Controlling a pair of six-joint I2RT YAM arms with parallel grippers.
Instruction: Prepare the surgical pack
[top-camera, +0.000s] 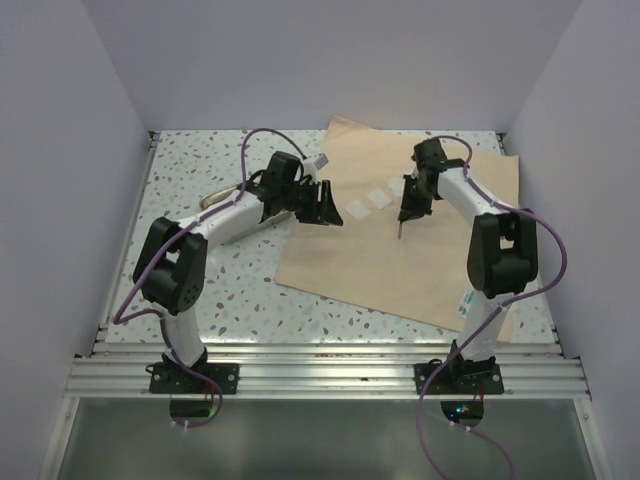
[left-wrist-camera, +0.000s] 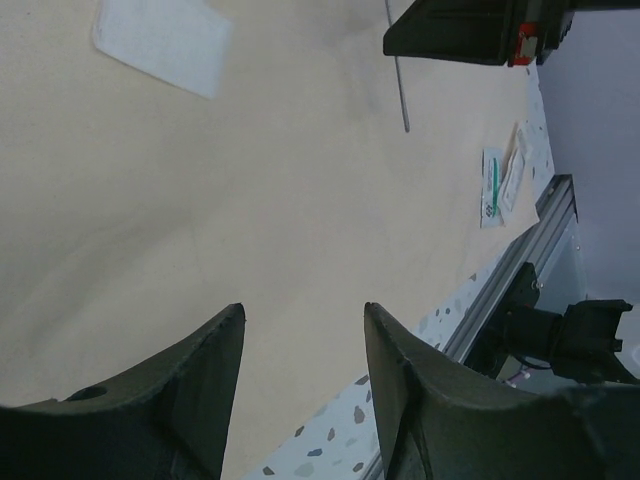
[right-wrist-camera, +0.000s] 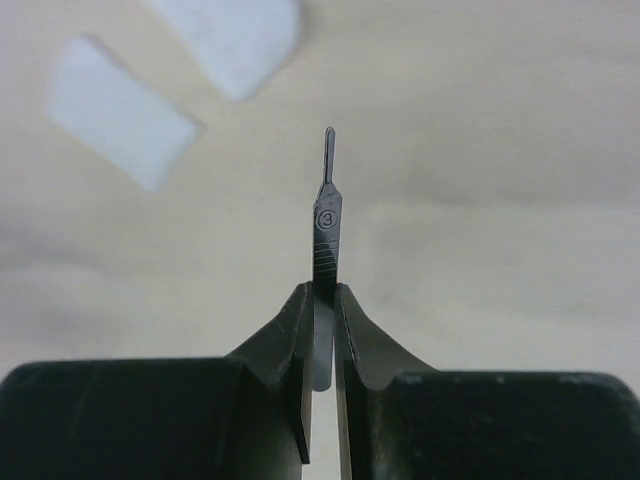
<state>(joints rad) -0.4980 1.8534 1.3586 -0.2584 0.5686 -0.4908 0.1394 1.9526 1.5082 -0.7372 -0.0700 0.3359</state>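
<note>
The tan wrap sheet (top-camera: 400, 270) lies flat on the table. Three white gauze squares (top-camera: 366, 204) lie on its upper middle. My right gripper (top-camera: 405, 213) hovers over the sheet right of the gauze, shut on a thin metal scalpel handle (right-wrist-camera: 326, 220) marked 3, which points down at the sheet (right-wrist-camera: 500, 150). My left gripper (top-camera: 325, 205) is open and empty over the sheet's left part (left-wrist-camera: 250, 200), just left of the gauze (left-wrist-camera: 160, 40). A shiny metal tray (top-camera: 222, 205) shows partly behind the left arm, off the sheet.
A small white packet with a green item (left-wrist-camera: 495, 185) lies on the sheet's near right corner, by the right arm's base (top-camera: 465, 305). Speckled tabletop (top-camera: 200, 160) surrounds the sheet. White walls close in the left, back and right sides.
</note>
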